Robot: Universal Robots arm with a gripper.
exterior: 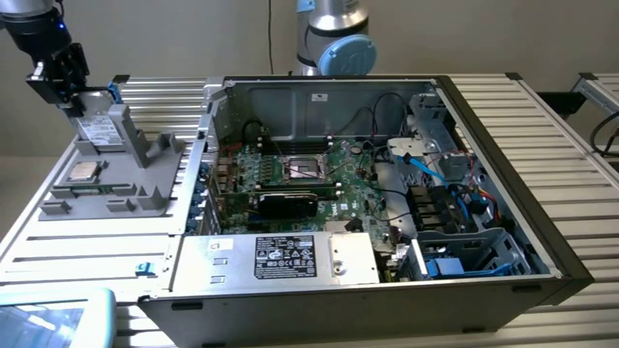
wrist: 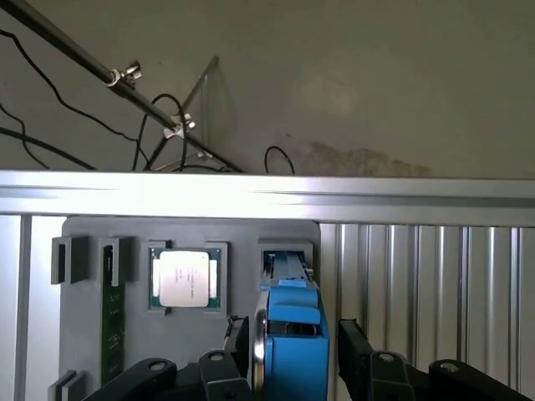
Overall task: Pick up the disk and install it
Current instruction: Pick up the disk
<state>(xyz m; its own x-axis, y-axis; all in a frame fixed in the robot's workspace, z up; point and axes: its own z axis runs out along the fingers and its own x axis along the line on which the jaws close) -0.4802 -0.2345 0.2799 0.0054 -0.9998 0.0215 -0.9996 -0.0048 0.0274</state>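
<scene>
"One item to log first. Where is it?"

"Item 1: flat rectangular disk (exterior: 96,130), grey metal, white printed label, bright blue plastic frame. It stands on edge in a slot of the grey plastic holder block (exterior: 155,156), at the exterior view's left, outside the case."

"Held?"

"Item 2: my black two-finger gripper (wrist: 294,347). Jaws apart, one on each side of the disk's upper end. A sliver of table shows between the blue frame and one finger (wrist: 353,344), so I judge there is no clamp yet."

"Neighbours on the block?"

"Item 3: small square silver processor chip (wrist: 184,278), in the pocket just beside the disk's slot. Item 4: narrow green circuit strip (wrist: 111,309), on the chip's far side from the disk."

"Destination?"

"Item 5: open black-and-silver computer case (exterior: 503,167), lying on its side on the ribbed aluminium table (exterior: 556,123), well apart from the disk. Contents: green motherboard (exterior: 358,192); large silver box with a black label (exterior: 280,257); grey metal drive cage with blue fittings (exterior: 469,250), toward the exterior view's right."

"Progress?"

"Early, by my judgement. Entered as done: gripper lined up astride the disk. Entered as outstanding: the pick-up and the install, both whole. Which bay takes the disk, I cannot tell."
</scene>
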